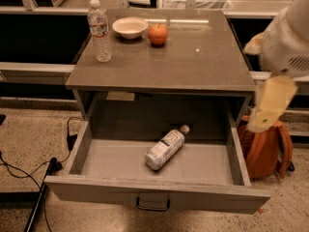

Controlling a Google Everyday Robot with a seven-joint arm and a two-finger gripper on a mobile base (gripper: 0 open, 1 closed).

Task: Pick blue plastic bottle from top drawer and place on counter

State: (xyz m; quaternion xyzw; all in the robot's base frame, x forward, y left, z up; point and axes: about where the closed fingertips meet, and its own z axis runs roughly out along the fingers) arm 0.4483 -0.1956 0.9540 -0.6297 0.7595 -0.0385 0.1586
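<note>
We see the top drawer (154,191) pulled open beneath the worktop (193,64), and the blue plastic bottle (165,148) lies on its side on the drawer floor, its white cap pointing to the back right. The gripper (268,108) hangs at the right edge of our view, above the drawer's right side and well apart from the bottle; we cannot tell whether it is open or closed. On the worktop's far left stand a clear water bottle (99,31), a white bowl (130,27) and an orange fruit (158,34)
</note>
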